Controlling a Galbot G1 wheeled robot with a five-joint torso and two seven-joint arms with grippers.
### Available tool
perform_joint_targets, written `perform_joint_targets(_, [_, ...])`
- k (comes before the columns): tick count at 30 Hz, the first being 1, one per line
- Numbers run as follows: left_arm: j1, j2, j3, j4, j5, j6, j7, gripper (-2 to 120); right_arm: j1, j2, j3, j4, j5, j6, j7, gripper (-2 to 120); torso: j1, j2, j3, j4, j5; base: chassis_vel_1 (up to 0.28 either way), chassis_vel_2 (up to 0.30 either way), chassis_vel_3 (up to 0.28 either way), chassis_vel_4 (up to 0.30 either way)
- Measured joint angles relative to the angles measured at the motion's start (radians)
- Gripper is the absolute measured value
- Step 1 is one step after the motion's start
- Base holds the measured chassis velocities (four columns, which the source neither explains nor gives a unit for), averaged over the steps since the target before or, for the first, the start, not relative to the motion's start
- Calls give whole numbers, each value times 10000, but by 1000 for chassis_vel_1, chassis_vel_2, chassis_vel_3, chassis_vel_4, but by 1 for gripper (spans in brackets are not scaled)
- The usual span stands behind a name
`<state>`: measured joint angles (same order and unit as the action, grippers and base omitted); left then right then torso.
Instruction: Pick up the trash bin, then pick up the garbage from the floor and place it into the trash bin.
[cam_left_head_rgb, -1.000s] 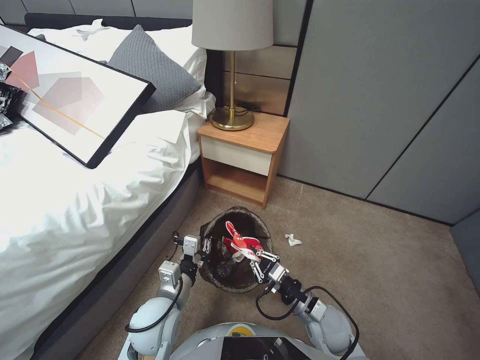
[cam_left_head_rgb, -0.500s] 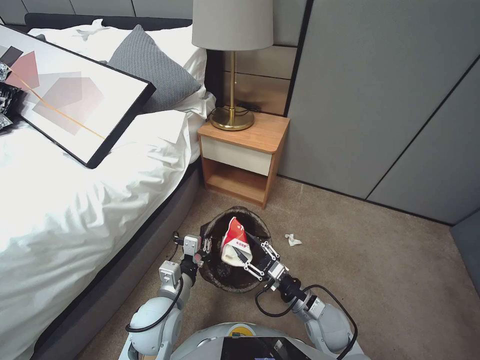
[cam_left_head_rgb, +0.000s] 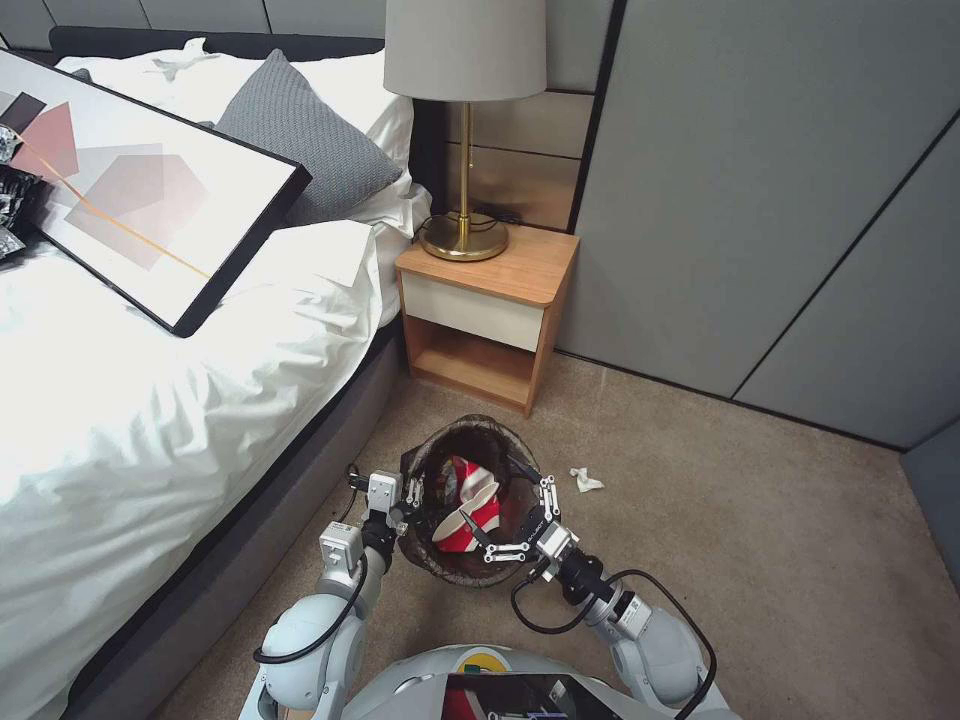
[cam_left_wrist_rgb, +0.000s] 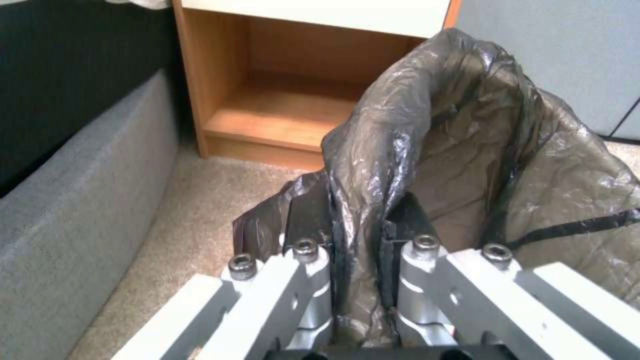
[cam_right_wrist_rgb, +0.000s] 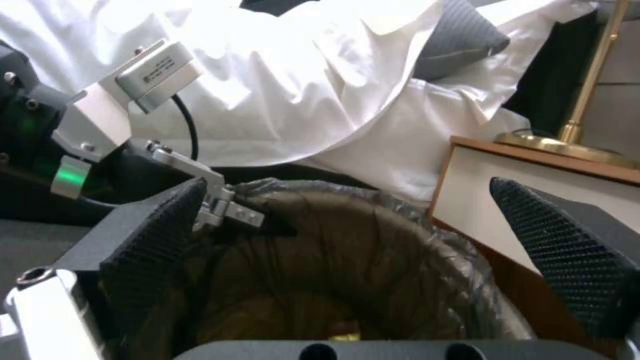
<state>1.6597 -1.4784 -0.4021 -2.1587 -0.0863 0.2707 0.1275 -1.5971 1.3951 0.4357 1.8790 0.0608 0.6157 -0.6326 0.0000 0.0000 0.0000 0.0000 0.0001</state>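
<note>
The trash bin (cam_left_head_rgb: 432, 463), lined with a dark brown bag, stands on the carpet between the bed and the nightstand. My left gripper (cam_left_head_rgb: 407, 497) is shut on its rim, the fingers pinching the bag-covered edge (cam_left_wrist_rgb: 357, 220). A crumpled red-and-white paper cup (cam_left_head_rgb: 468, 506) lies inside the bin. My right gripper (cam_left_head_rgb: 523, 522) hovers over the bin's near right rim, open, with nothing between its pads (cam_right_wrist_rgb: 157, 235). The bin's dark inside (cam_right_wrist_rgb: 333, 270) lies below them. A white scrap (cam_left_head_rgb: 586, 480) of garbage lies on the carpet right of the bin.
The wooden nightstand (cam_left_head_rgb: 487, 315) with a brass lamp (cam_left_head_rgb: 464, 236) stands just beyond the bin. The bed (cam_left_head_rgb: 150, 400) runs along the left, with a framed picture (cam_left_head_rgb: 130, 190) on it. Grey wall panels (cam_left_head_rgb: 780, 220) close the back; open carpet lies to the right.
My right gripper opened and drew back a little toward the bin's near rim. The red-and-white cup it held dropped into the bin. The left gripper kept its hold.
</note>
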Motion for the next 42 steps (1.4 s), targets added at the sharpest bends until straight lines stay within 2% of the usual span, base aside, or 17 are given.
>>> perform_joint_targets(5, [27,9,-2,-13,2,-9,0,7,-54,41,186,374,48,20,440,100,0,0,0,1,0,0,0,0,0])
perform_joint_targets(8, [40,25,-68,-13,3,-39,0,7,-322,124,568,1067,-26,47,1574,100,0,0,0,1,1,0,0,0,0])
perform_joint_targets(9, [39,34,-104,-13,2,-49,-1,7,-536,161,736,1337,-136,22,2235,100,0,0,0,1,-1,0,0,0,0])
perform_joint_targets(10, [39,34,-104,-13,2,-49,-1,7,-536,161,736,1337,-136,22,2235,100,0,0,0,1,-1,0,0,0,0])
perform_joint_targets(13, [12,40,-218,15,-20,-101,-1,7,-1394,395,1173,1761,-517,152,4255,100,0,0,0,-1,-1,0,0,0,0])
perform_joint_targets(14, [12,40,-218,15,-20,-101,-1,7,-1394,395,1173,1761,-517,152,4255,100,0,0,0,-1,-1,0,0,0,0])
perform_joint_targets(17, [-5,46,-283,42,-53,-120,-8,7,-2079,570,1394,1717,-459,490,5337,100,0,0,0,-3,-1,0,0,0,0])
perform_joint_targets(19, [2,40,-308,49,-56,-131,-11,7,-2213,623,1464,1526,-395,666,5649,100,0,0,0,-4,-2,0,0,0,0])
perform_joint_targets(28, [37,-5,-364,8,-32,-146,-23,7,-2233,1025,1546,546,-529,1347,6243,100,0,0,0,0,0,0,0,0,0])
perform_joint_targets(35, [54,-8,-371,-2,-17,-145,-23,7,-2113,1107,1495,424,-539,1406,6234,100,0,0,0,0,0,0,0,0,0])
perform_joint_targets(38, [63,-15,-367,-7,-6,-145,-23,7,-1976,1086,1503,436,-493,1330,6218,100,0,0,0,0,0,0,0,0,0])
perform_joint_targets(42, [70,-20,-353,-14,20,-145,-23,7,-1355,839,1591,731,-259,594,6403,100,0,0,1,0,0,0,0,0,0])
